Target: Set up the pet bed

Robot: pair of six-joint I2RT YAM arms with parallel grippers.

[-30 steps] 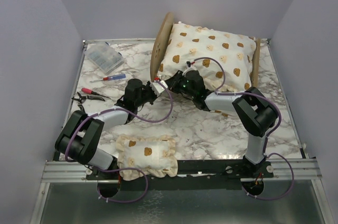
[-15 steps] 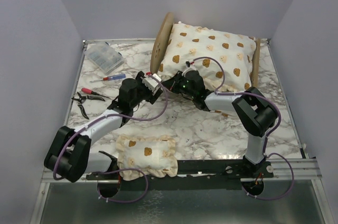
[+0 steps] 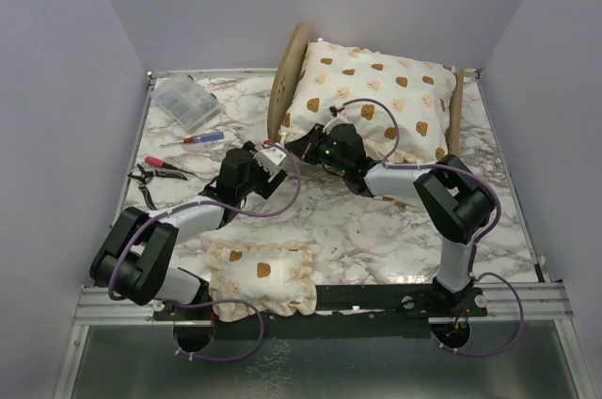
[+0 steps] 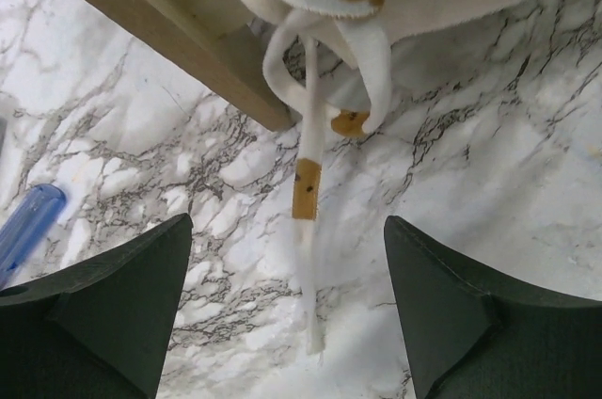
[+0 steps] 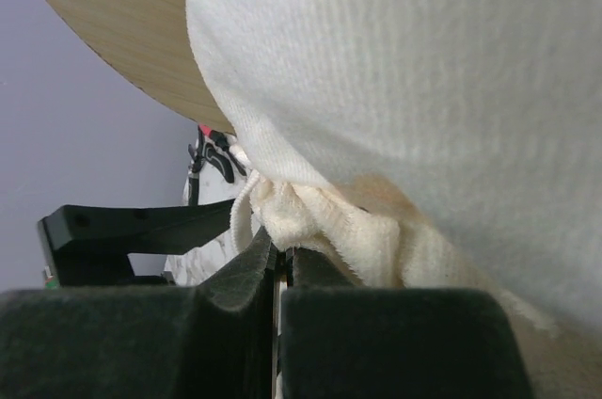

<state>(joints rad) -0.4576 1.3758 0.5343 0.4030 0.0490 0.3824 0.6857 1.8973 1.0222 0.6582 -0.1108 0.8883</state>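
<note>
The pet bed (image 3: pixel 286 79) stands at the back of the table, its rounded plywood headboard to the left and low footboard (image 3: pixel 455 109) to the right. The large bear-print cushion (image 3: pixel 376 98) lies on it. My right gripper (image 3: pixel 303 146) (image 5: pixel 282 253) is shut at the cushion's front left corner, cream fabric (image 5: pixel 320 215) bunched at its tips. My left gripper (image 3: pixel 274 156) (image 4: pixel 287 225) stands open just left of it, low over the marble. White ties (image 4: pixel 308 183) hang from the cushion corner between its fingers, beside the wooden frame (image 4: pixel 179 37).
The small bear-print pillow (image 3: pixel 261 277) lies at the near edge between the arm bases. At the left are a clear organizer box (image 3: pixel 186 103), a blue-handled screwdriver (image 3: pixel 202 137) (image 4: pixel 26 225) and pliers (image 3: pixel 152 173). Grey walls close in the sides and back.
My left gripper has opened and shifted left away from the cushion corner. The right gripper has closed fully on the corner fabric and stayed in place.
</note>
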